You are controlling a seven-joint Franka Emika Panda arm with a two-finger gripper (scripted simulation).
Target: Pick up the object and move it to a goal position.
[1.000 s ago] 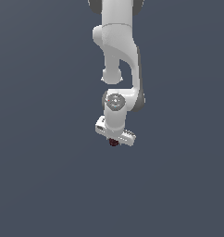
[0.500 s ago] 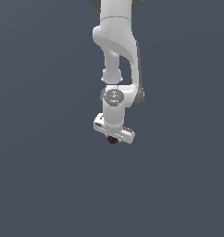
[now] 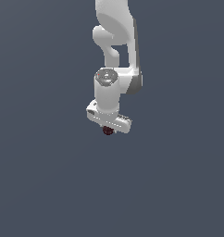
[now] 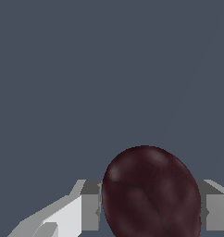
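Observation:
The object (image 3: 108, 131) is a small dark maroon, slightly glossy ball. In the exterior view it peeks out just under the white gripper (image 3: 108, 130), mostly covered by the hand. The wrist view shows the object (image 4: 152, 192) large and close, pressed between the two grey fingers (image 4: 90, 206), so the gripper (image 4: 148, 206) is shut on it. The white arm hangs down from above, held over a plain dark grey ground.
The arm has carried the gripper and the ball slightly upward and toward the exterior view's left. The grip on the ball is unchanged.

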